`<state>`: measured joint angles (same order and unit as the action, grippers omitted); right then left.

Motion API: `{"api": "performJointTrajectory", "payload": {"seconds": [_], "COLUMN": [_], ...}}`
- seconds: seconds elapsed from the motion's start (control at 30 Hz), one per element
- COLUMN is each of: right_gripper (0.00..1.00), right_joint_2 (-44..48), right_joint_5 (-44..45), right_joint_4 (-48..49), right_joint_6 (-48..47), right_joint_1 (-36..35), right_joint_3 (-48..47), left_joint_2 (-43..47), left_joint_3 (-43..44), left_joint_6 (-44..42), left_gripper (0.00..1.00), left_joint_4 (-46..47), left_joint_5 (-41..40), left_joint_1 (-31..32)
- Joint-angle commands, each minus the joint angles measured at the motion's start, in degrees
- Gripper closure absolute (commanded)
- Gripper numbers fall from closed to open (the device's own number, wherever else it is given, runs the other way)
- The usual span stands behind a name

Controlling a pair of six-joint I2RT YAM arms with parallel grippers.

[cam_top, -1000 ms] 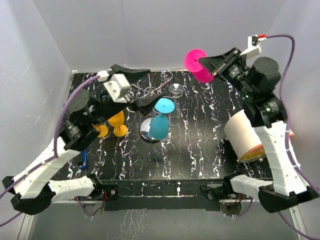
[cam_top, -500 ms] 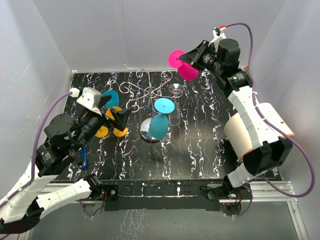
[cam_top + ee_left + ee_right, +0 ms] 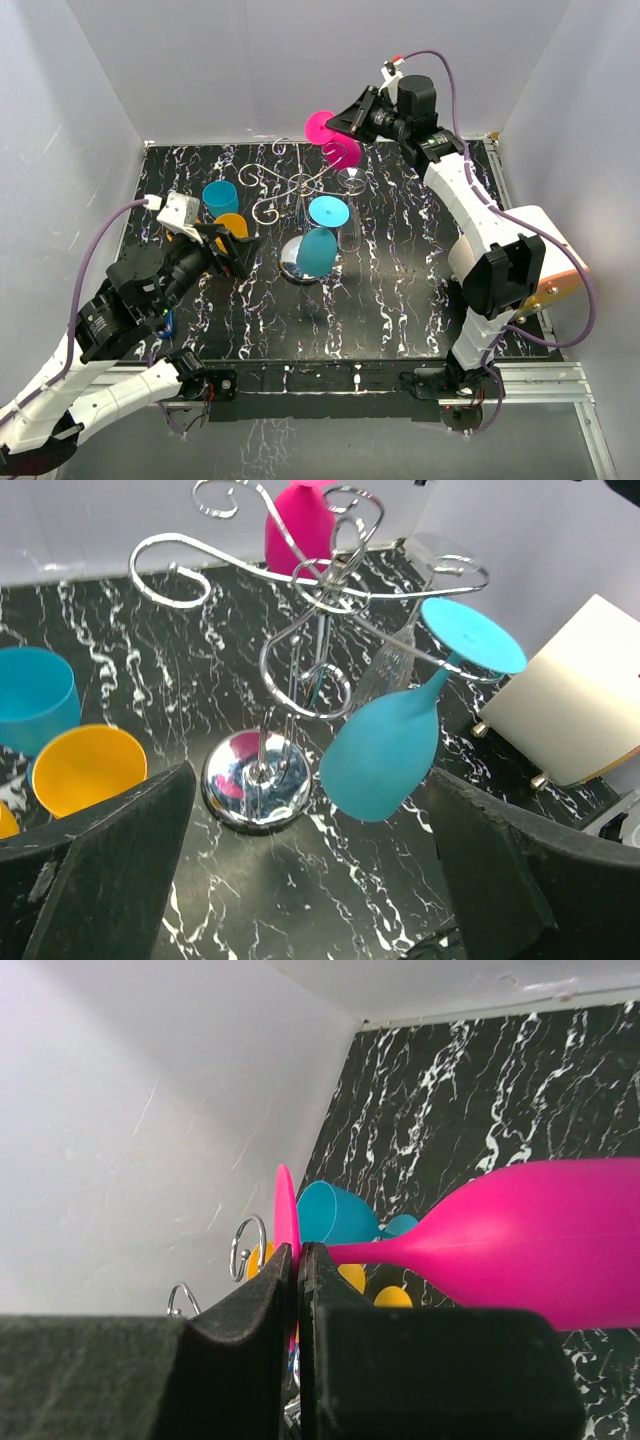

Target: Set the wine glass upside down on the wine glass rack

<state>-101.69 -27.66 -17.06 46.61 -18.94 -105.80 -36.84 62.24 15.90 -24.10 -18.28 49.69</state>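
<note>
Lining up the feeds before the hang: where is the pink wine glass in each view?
Top external: the pink wine glass is at back centre, held by the right gripper, behind the wine glass rack.
Left wrist: top centre, behind the rack's curls.
Right wrist: across the right half, pinched near its foot.
Shared landmark: the rack.

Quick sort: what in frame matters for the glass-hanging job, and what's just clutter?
Job: pink wine glass, right gripper shut on it, wine glass rack.
Clutter: teal glass and clear glass already hanging on the rack, teal cup, orange cup, cream object.
</note>
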Motion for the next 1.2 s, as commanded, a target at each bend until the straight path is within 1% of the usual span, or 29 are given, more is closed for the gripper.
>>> {"api": "performJointTrajectory", "payload": {"seconds": [0.0, 0.1, 0.2, 0.33, 0.5, 0.53, 0.7, 0.87, 1.17], "right_gripper": [1.0, 1.0, 1.0, 1.0, 1.0, 1.0, 1.0, 1.0, 1.0], "right_joint_2": [0.1, -0.26, -0.72, 0.43, 1.58, 3.16, 3.55, 4.88, 6.32], "right_joint_5": [-1.64, -3.42, -5.56, -6.33, -7.56, -7.84, -9.21, -9.5, -9.11], "right_joint_4": [5.19, 6.39, 6.6, 7.23, 9.53, 9.88, 9.77, 9.44, 5.91], "right_joint_6": [1.0, 1.52, 1.71, 1.82, 4.39, 4.68, 5.52, 4.76, 3.1], "right_joint_1": [-1.5, -2.07, -2.48, -2.51, -2.55, -2.51, -2.59, -2.89, -3.04], "right_joint_3": [-3.54, -3.33, -3.0, -1.21, 1.66, 2.13, 2.67, 3.04, 3.04], "left_joint_2": [0.27, 0.6, 0.34, -1.31, -2.71, -3.0, -2.79, -2.19, -3.79], "left_joint_3": [-0.48, -1.24, -1.38, -0.41, -0.21, -0.07, -0.69, -1.55, 1.12], "left_joint_6": [7.55, 8.8, 11.65, 13.68, 14.51, 15.03, 16.7, 17.04, 16.47], "left_gripper": [0.03, 0.04, 0.04, 0.04, 0.03, 0.03, 0.03, 0.04, 0.05], "left_joint_4": [-3.83, -4.73, -6.28, -8.5, -9.17, -9.59, -10.01, -9.64, -9.04], "left_joint_5": [-3.24, -3.77, -6.6, -9.48, -10.09, -10.4, -11.31, -11.27, -11.16], "left_joint_1": [0.06, 0.07, 0.07, 0.08, 0.12, 0.1, 0.13, 0.13, 0.1]}}
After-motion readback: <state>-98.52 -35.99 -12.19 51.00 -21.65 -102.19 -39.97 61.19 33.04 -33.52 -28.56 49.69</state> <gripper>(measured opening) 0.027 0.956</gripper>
